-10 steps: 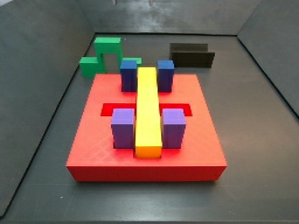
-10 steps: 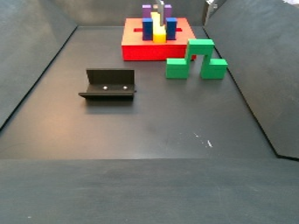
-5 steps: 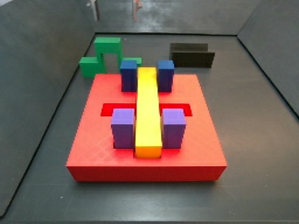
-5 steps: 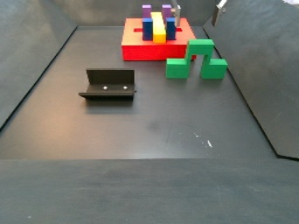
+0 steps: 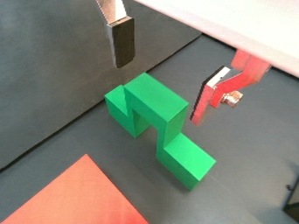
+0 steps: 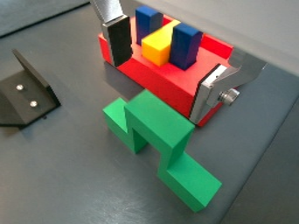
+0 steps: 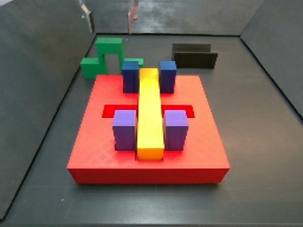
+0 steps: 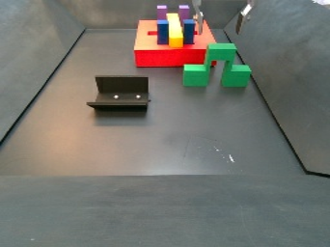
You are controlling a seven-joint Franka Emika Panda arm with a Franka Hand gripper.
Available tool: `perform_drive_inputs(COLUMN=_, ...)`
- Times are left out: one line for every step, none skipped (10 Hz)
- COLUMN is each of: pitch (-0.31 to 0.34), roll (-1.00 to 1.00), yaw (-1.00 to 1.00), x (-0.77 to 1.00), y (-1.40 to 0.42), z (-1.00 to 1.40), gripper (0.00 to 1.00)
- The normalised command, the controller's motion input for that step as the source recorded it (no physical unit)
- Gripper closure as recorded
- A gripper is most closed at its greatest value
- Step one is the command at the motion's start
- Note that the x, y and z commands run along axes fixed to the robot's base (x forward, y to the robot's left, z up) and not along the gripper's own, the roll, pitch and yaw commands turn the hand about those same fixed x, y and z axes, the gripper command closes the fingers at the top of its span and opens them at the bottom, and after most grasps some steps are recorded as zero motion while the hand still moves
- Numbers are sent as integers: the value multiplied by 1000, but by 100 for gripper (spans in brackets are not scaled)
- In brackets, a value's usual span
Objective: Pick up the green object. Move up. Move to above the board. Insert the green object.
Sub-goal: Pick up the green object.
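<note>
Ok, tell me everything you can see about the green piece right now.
The green piece is a bright green, blocky arch, plastic-looking with a matte finish: a tall centre block and two lower side arms. It lies on the dark floor beside the red board, just off its edge, and nothing holds it. The hand hangs open above it, its fingers clear of the piece. The piece does not touch the board.

a real lab test cell, not a lived-in room: a bare dark floor walled by plain grey panels, solid-coloured blocks on the red board, a fixture, and the pincer hanging open above the green object.
</note>
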Motion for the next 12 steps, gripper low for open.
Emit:
perform_drive_inputs(pitch=-21, roll=131, yaw=0, x=-77, y=40, z=-311, gripper=0)
perform_drive_inputs(pitch=-16, roll=143, yaw=0, x=-51, y=69, z=-271, gripper=0)
perform_drive_inputs(pitch=-11, roll=130, yaw=0, x=-60, y=80, z=-211, gripper=0)
perform_drive_inputs(pitch=-9, roll=99, yaw=0, x=-60, y=77, z=-166, gripper=0)
perform_drive_inputs(pitch=-11, roll=64, yaw=0, x=0, y=46, z=-111, gripper=0)
perform_drive_inputs(pitch=-16, roll=37, yaw=0, x=0, y=9, z=-91, gripper=0)
perform_drive_inputs(pitch=-24, roll=36, yaw=0, x=0, y=0, z=-131, gripper=0)
perform_drive_inputs(pitch=-33, roll=49, yaw=0, x=-17, y=6, z=-177, gripper=0)
perform_drive_inputs(pitch=-43, roll=61, yaw=0, x=-43, y=14, z=-214, gripper=0)
perform_drive_inputs(pitch=-54, roll=79, yaw=0, x=-29, y=43, z=-257, gripper=0)
perform_drive_inputs(pitch=-54, roll=76, yaw=0, x=-9, y=66, z=-251, gripper=0)
perform_drive_inputs(pitch=-63, roll=90, yaw=0, x=-3, y=74, z=-277, gripper=0)
